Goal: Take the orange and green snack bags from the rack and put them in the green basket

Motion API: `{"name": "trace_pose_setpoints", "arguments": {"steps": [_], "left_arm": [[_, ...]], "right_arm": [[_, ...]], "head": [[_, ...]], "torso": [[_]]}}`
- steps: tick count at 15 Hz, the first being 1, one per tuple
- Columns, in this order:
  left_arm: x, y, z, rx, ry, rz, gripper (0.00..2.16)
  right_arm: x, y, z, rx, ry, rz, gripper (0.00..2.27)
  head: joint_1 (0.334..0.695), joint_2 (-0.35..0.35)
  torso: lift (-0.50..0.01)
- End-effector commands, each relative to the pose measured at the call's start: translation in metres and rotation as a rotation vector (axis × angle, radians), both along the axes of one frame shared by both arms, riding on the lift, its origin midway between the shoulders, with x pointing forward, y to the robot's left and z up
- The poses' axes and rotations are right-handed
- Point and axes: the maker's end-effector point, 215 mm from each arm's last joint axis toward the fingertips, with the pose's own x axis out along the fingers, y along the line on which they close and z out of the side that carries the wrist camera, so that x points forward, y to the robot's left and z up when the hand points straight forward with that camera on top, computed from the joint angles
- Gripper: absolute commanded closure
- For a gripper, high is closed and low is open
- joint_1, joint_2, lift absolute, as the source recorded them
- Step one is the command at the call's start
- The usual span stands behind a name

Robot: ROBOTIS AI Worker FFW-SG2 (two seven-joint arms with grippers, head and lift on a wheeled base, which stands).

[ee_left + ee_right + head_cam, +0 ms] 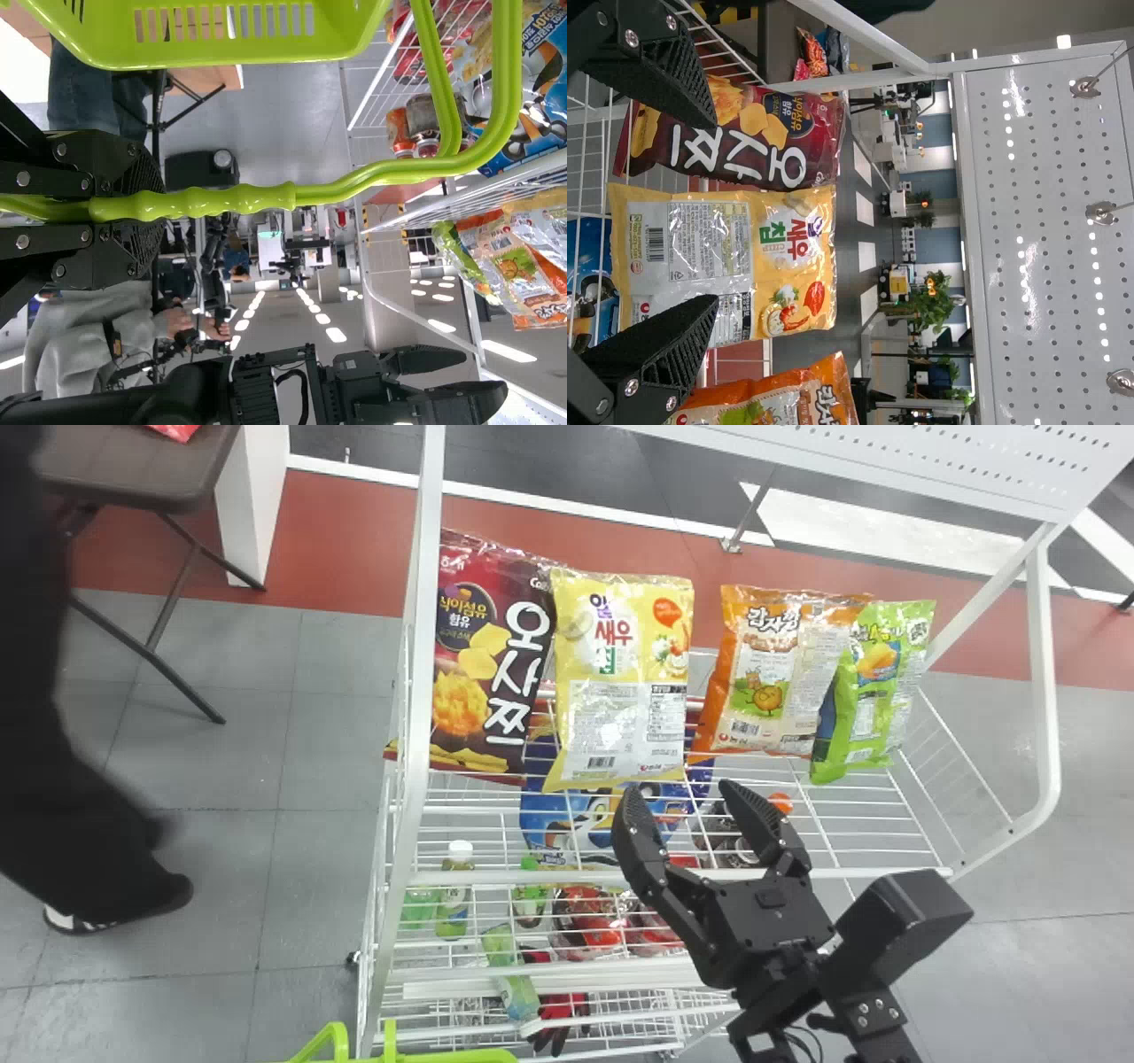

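Right gripper [682, 790]: spread wide, empty, presumably to straddle a bag | orange bag [769, 677]: rack [877, 873], one o'clock from it, face out | green bag [873, 700]: rack, two o'clock | left gripper [151, 208]: closed round handle [354, 181]; basket [221, 57], seven o'clock, likely held for loading

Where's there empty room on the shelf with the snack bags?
The shelf looks bare at its front right corner, in front of the green bag. A narrow gap parts the yellow bag from the orange bag. It's crowded where maroon bag meets yellow, and orange meets green.
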Motion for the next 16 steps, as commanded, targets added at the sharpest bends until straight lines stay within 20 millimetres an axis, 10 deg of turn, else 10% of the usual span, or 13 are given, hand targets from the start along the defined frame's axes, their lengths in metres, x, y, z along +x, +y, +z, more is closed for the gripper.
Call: {"name": "trace_pose_setpoints", "arguments": {"steps": [1, 16], "left_arm": [[0.0, 0.0001, -0.0002, 0.003, -0.002, -0.001, 2.12], [-0.0042, 0.0029, 0.0001, 0.006, -0.01, 0.008, 2.13]], "right_arm": [[0.0001, -0.0001, -0.0002, 0.001, 0.0, 0.0, 0.12], [0.009, 0.0005, 0.0074, 0.023, -0.025, 0.003, 0.12]], "head": [[0.695, -0.35], [0.695, -0.35]], "torso": [[0.0], [0.0]]}}
